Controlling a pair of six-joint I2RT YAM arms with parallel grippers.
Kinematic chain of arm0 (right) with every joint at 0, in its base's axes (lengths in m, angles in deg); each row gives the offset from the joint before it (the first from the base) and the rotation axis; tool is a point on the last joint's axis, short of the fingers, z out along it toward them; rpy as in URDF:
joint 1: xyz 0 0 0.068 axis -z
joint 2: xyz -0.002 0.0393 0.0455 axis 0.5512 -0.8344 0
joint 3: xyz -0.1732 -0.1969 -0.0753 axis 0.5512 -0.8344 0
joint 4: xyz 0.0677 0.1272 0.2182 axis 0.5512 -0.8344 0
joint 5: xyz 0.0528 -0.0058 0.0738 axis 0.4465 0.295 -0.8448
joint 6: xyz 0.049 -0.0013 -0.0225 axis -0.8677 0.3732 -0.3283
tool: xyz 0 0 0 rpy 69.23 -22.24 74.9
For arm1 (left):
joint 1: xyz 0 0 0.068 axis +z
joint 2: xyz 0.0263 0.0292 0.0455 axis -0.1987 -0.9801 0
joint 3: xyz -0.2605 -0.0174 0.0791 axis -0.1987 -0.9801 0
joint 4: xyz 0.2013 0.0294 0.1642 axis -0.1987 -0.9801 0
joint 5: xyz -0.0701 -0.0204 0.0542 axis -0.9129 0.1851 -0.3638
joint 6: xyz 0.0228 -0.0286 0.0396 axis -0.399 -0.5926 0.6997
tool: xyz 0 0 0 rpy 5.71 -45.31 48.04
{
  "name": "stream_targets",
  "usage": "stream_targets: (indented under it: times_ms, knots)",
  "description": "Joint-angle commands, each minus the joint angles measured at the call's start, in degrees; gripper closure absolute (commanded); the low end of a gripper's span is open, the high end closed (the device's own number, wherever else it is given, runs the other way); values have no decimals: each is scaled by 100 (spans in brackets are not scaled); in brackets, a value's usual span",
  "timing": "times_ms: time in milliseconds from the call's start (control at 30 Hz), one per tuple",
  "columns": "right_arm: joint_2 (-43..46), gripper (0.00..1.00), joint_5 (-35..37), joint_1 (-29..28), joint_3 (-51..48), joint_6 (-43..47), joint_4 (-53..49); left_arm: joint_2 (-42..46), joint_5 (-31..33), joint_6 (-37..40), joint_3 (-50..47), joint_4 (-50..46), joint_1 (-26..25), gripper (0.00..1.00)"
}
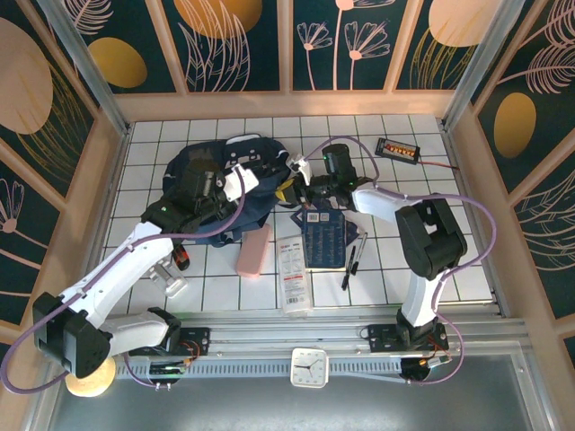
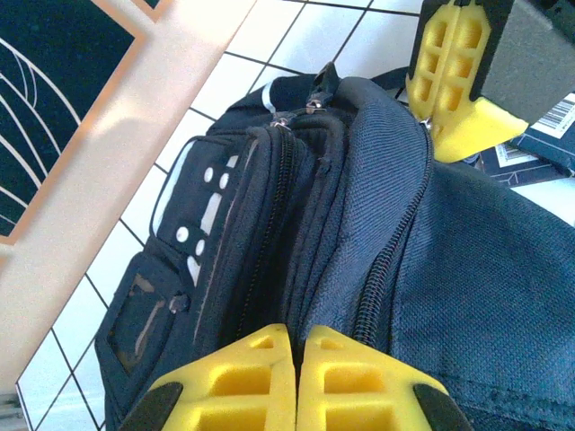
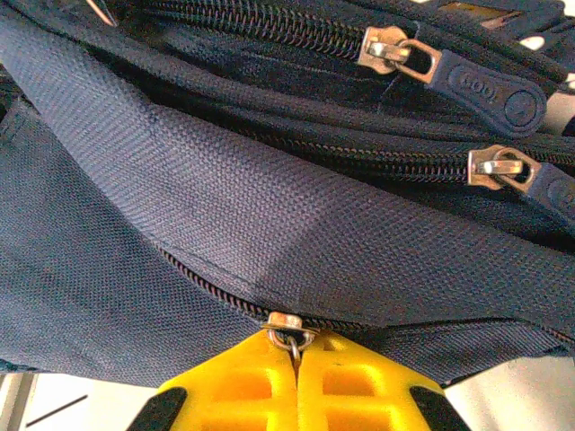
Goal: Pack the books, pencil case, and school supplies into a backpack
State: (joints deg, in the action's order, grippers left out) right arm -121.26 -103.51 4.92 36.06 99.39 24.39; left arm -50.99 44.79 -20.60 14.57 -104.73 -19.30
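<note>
1. Leftmost, the backpack (image 1: 184, 166) is seen lying on the white tiled surface (image 1: 386, 274), left of centre, with several zip tracks running along its top.
2. The left end effector (image 2: 296, 377) is set over the backpack's middle. Its yellow fingers are pressed flat together beside a zip track. Whether any fabric is caught between them cannot be told.
3. The pink pencil case (image 1: 254, 250) is laid on the surface just in front of the backpack, apart from both arms.
4. The right end effector (image 3: 296, 359) is brought against the backpack's right side. Its fingers are pressed together, and a small metal zip pull (image 3: 289, 328) is pinched between the tips. Two other zip pulls with dark rubber tabs are seen further up the fabric, free of the fingers.
5. The white booklet (image 1: 293, 278) is laid just right of the pencil case, near the front edge.
6. The navy book (image 1: 325, 241) is placed against the booklet's far right side; whether they overlap cannot be told.
7. The two pens (image 1: 352, 260) are laid just right of the book.
</note>
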Motion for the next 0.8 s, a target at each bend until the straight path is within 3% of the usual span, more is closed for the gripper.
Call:
stream_targets:
  times_ms: [0, 267, 500, 767]
  knots:
    - [358, 100, -215, 5, 68, 199, -789, -83, 32, -109, 206, 515, 9, 100]
    - [372, 100, -749, 336, 502, 595, -2824, -71, 530, -31, 25, 619, 0, 100]
    - [-351, 100, -1298, 566, 1472, 1881, -5290, -69, 762, 96, -98, 732, 0, 100]
    - [-342, 100, -888, 401, 1355, 1059, -4766, -75, 570, -48, 33, 615, -76, 100]
